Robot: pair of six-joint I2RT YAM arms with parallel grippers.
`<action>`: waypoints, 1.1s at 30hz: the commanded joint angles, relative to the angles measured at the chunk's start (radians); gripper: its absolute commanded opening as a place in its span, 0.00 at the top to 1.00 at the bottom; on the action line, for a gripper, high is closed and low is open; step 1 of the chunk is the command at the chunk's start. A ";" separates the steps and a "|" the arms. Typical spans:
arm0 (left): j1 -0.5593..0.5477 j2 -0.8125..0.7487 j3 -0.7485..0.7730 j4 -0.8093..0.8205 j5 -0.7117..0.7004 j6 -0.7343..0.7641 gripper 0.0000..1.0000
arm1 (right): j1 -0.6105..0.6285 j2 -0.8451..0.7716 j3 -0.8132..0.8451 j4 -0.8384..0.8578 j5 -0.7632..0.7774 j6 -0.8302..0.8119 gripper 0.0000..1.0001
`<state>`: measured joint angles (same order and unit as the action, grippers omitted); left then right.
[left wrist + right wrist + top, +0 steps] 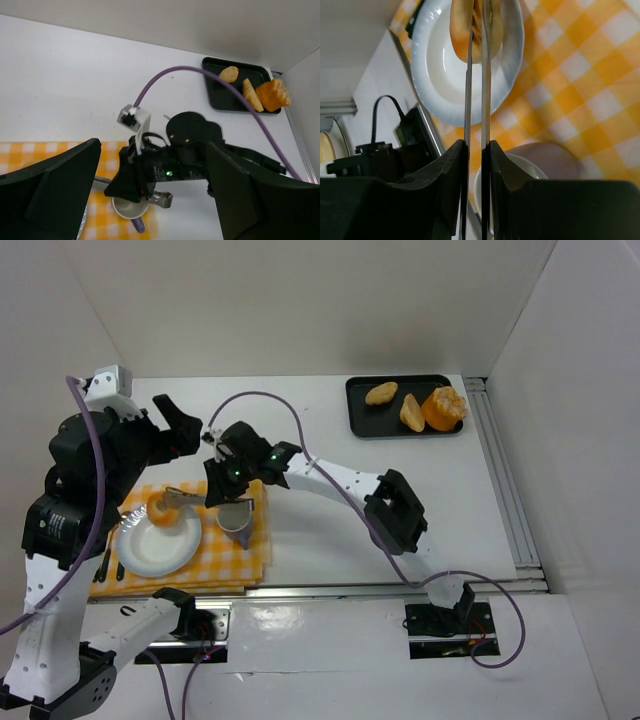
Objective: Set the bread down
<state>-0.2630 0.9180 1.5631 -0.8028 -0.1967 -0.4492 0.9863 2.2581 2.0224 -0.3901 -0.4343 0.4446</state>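
Note:
My right gripper is shut on metal tongs, which reach left and pinch an orange-brown piece of bread at the upper edge of the white plate. In the right wrist view my right gripper squeezes the two tong blades nearly together, with the bread at their tips over the plate. My left gripper is open and empty, above and behind the plate; in its own view the left gripper looks down on the right arm's wrist.
The plate lies on a yellow checked cloth, with a pale cup to its right, under my right gripper. Dark cutlery lies left of the plate. A black tray at the back right holds three more breads.

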 commanded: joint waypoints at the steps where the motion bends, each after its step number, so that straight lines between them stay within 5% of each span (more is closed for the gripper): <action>1: 0.007 -0.010 0.028 0.010 -0.023 -0.008 0.01 | 0.027 0.012 0.067 -0.013 -0.029 -0.023 0.94; 7: 0.007 -0.010 0.015 0.010 -0.012 -0.008 0.01 | 0.048 0.061 0.125 -0.049 -0.038 -0.023 0.90; 11: 0.007 -0.019 0.015 0.010 -0.012 -0.008 0.01 | 0.057 0.038 0.125 -0.061 -0.017 -0.032 0.73; 12: 0.007 -0.019 0.015 0.010 -0.012 -0.008 0.01 | 0.057 0.023 0.110 -0.050 -0.006 -0.032 0.59; 16: 0.007 -0.019 0.025 0.010 -0.012 0.001 0.01 | 0.032 -0.057 0.059 -0.017 0.023 -0.032 0.46; 27: 0.007 -0.010 0.043 0.010 -0.038 0.021 0.01 | -0.104 -0.271 -0.112 0.053 0.130 -0.023 0.46; 33: 0.007 0.018 -0.006 0.039 -0.049 0.052 0.01 | -0.332 -0.449 -0.361 0.072 0.286 0.014 0.46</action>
<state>-0.2630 0.9241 1.5784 -0.8185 -0.2340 -0.4381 0.7593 1.9347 1.7664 -0.3782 -0.2527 0.4313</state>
